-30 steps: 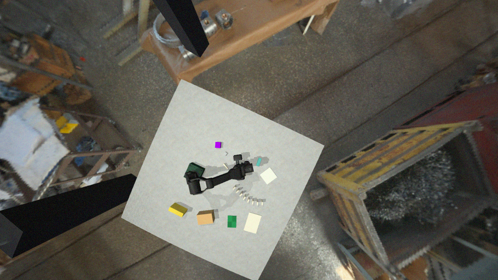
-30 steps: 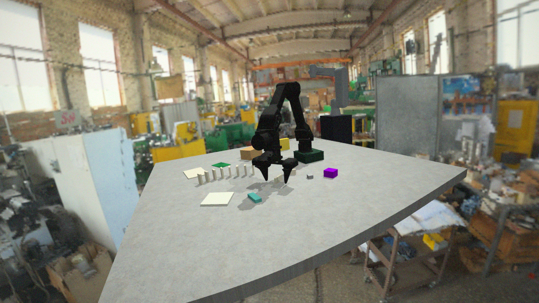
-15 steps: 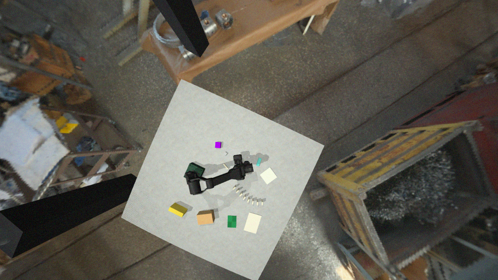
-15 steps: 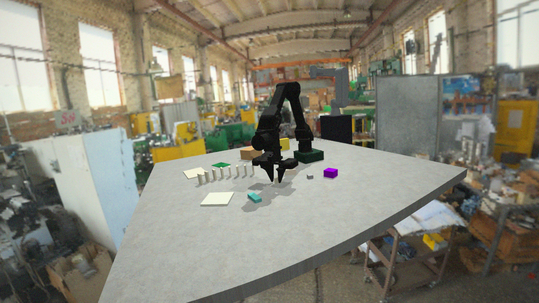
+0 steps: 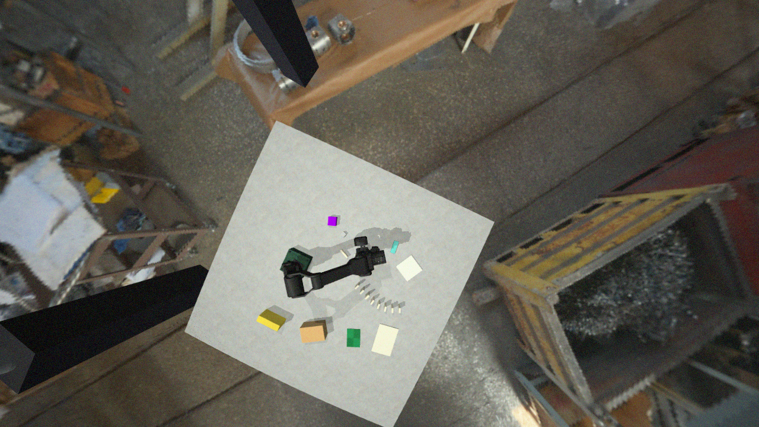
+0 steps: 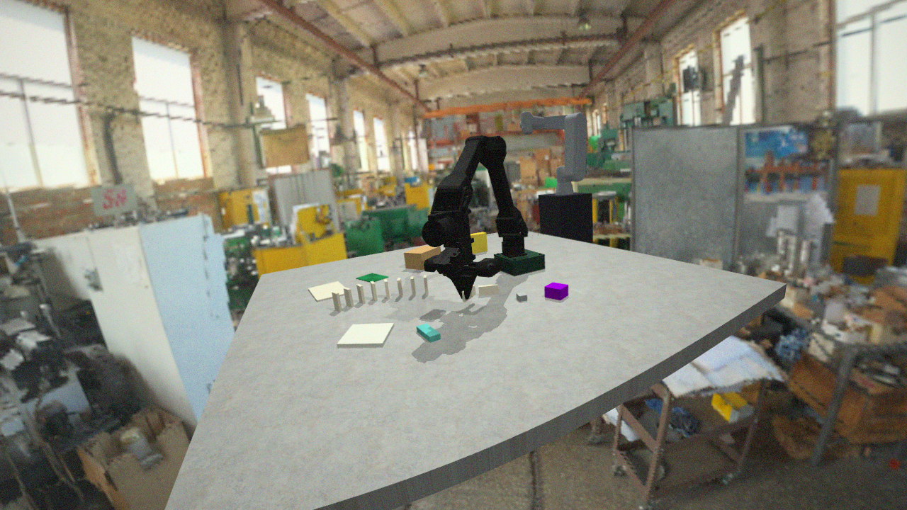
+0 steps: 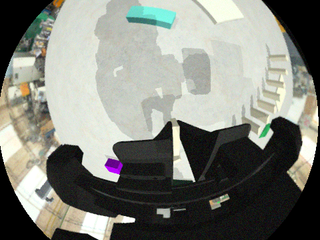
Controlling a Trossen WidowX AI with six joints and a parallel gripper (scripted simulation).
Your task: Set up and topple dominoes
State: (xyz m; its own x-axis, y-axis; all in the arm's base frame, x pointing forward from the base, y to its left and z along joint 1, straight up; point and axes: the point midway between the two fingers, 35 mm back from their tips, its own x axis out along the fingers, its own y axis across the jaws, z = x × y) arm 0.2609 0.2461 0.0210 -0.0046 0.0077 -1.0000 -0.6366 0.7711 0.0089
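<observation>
My gripper (image 6: 465,292) (image 7: 173,124) (image 5: 366,255) is shut on a loose cream domino (image 7: 176,144), low at the table top (image 6: 443,406) (image 5: 297,175). In the top and exterior views the fingers hide that domino. The row of several standing cream dominoes (image 6: 380,291) (image 5: 379,299) (image 7: 267,93) stands a short way to the left of the gripper in the exterior view. A second loose domino (image 6: 488,290) (image 5: 344,254) lies flat just right of the gripper, toward the arm's green base (image 6: 519,261) (image 5: 297,259).
Nearby on the table are a teal block (image 6: 428,332) (image 7: 151,15) (image 5: 394,247), two flat cream tiles (image 6: 365,333) (image 6: 326,290), a green tile (image 6: 371,277), a tan box (image 6: 421,255), a yellow block (image 5: 271,319), a purple cube (image 6: 556,290) (image 7: 113,165) and a small grey piece (image 6: 521,297).
</observation>
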